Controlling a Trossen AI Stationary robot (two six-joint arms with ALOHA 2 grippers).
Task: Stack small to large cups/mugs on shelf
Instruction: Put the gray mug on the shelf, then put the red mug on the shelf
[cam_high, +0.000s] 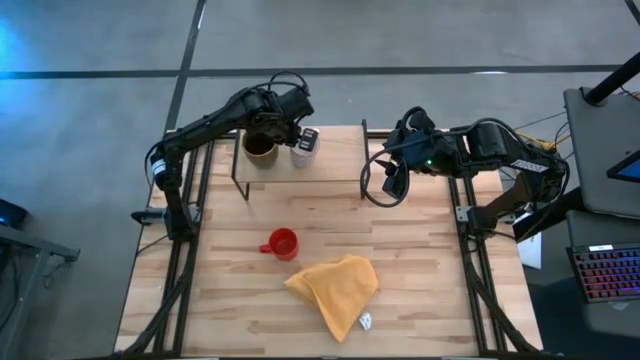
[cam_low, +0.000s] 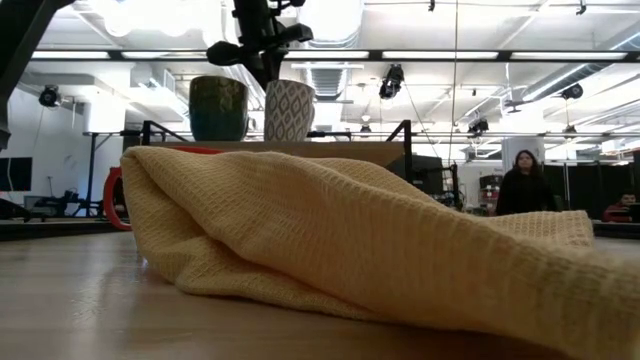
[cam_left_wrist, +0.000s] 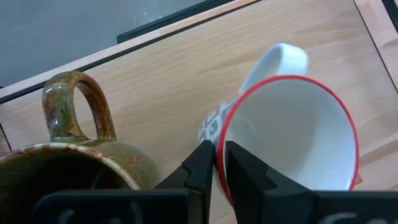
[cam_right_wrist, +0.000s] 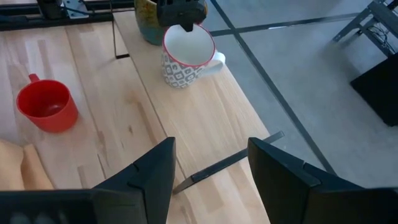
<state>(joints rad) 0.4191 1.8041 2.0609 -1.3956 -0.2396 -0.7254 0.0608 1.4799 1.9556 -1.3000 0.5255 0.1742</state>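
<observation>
The olive-brown mug (cam_high: 260, 147) and the white patterned mug (cam_high: 303, 145) stand side by side on their bases on the light-wood shelf (cam_high: 335, 150) at the table's far side. They also show in the low view, the olive mug (cam_low: 218, 108) and the white mug (cam_low: 288, 110). My left gripper (cam_left_wrist: 219, 163) comes from above and is shut on the white mug (cam_left_wrist: 286, 137). The red mug (cam_high: 282, 244) stands on the tabletop, near the middle. My right gripper (cam_right_wrist: 211, 174) is open and empty, above the shelf's right end (cam_high: 395, 170). My left gripper pinches the white mug's red-edged rim (cam_left_wrist: 222, 140) on the side toward the olive mug, one finger inside (cam_left_wrist: 245, 177) and one outside (cam_left_wrist: 200, 169). The fingers point down from above. The mug stands upright with its base on the shelf (cam_right_wrist: 186, 118).
A yellow-orange cloth (cam_high: 335, 288) lies crumpled on the table's near half, close to the red mug, and fills the low view (cam_low: 350, 240). Black shelf legs (cam_high: 240, 175) stand at the shelf's corners. A person (cam_low: 522, 185) stands in the room beyond the table.
</observation>
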